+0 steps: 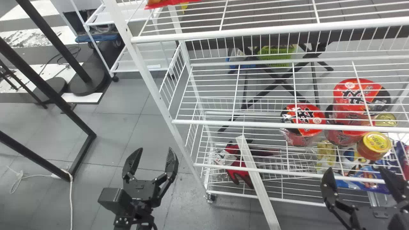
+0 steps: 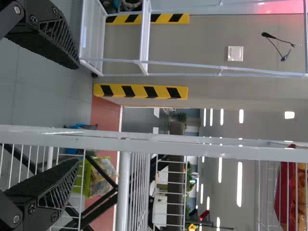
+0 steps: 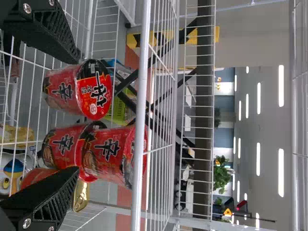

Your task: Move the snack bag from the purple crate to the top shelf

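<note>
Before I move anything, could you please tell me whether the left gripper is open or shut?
Open: the head view shows the left gripper's two fingers well apart, with nothing held between them.

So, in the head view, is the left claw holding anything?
No, the left claw stands open, with nothing but grey floor showing between its fingers.

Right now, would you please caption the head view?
Open black left gripper beside a white wire rack, red snack bag on its upper shelf.
</note>
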{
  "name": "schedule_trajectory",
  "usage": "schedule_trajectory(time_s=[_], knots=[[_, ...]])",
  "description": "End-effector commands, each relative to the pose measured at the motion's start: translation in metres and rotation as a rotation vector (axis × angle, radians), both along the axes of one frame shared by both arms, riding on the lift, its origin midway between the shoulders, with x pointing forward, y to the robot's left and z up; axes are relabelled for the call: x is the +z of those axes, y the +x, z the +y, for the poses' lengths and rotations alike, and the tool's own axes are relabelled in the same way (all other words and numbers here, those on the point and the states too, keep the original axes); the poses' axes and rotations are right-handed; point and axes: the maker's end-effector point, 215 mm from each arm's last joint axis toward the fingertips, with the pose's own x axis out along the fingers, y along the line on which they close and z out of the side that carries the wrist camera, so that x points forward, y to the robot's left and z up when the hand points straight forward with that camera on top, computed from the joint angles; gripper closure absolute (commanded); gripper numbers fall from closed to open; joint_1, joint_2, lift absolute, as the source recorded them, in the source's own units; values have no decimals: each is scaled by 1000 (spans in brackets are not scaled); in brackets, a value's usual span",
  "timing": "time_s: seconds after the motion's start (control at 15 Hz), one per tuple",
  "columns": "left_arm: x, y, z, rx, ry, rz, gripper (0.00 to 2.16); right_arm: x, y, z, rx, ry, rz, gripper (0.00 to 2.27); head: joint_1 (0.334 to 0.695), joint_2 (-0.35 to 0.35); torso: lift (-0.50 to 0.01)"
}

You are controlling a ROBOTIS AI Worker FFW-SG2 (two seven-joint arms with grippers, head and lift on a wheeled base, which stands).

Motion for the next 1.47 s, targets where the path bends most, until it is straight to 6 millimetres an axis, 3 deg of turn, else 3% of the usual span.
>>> schedule_trajectory(time_s=[0.0,1.4], knots=[[0,0,1,-4,3,2,134,1,1,3,-3,6,2,19,695,262,-360],[-5,10,2,-14,-3,6,134,-7,-2,1,-6,-4,14,33,695,264,-443]])
